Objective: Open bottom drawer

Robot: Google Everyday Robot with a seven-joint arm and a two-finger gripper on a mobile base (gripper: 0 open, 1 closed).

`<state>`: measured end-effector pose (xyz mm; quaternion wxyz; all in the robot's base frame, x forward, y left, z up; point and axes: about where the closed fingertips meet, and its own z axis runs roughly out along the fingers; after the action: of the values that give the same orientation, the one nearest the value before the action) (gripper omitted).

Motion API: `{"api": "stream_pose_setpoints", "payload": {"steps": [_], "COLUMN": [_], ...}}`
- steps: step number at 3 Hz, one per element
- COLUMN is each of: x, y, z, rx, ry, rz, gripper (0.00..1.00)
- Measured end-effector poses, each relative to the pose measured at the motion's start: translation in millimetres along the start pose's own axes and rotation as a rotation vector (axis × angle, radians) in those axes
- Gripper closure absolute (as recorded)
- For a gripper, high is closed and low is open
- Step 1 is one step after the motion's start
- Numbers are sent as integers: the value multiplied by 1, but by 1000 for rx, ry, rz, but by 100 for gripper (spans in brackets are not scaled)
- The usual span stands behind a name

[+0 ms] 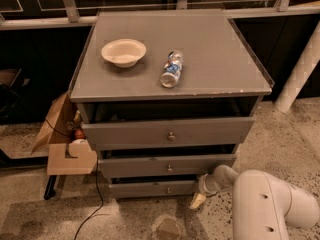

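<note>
The bottom drawer (145, 188) is the lowest of three in the grey cabinet (210, 49). It has a flat grey front with a small round knob (168, 189) and stands out slightly, with a dark gap above it. My gripper (197, 200) is low by the floor at the right end of the bottom drawer's front, right of the knob. The white arm (270, 206) behind it fills the lower right corner.
The middle drawer (150, 166) and top drawer (150, 133) also stand slightly out. A white bowl (123, 51) and a lying drink can (172, 69) are on the cabinet top. A cardboard box (65, 149) and a black cable (95, 204) lie to the left. A white post (300, 74) stands at the right.
</note>
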<state>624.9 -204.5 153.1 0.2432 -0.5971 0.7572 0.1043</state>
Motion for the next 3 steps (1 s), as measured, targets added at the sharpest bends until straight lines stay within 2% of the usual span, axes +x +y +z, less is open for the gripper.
{"api": "stream_pose_setpoints", "payload": {"steps": [2,3], "x": [5,4], "y": [7,7], "z": [-1,-3], "rx": [-45,-46], "ry": [2,2], "rz": [33,33], "gripper": [0,0]}}
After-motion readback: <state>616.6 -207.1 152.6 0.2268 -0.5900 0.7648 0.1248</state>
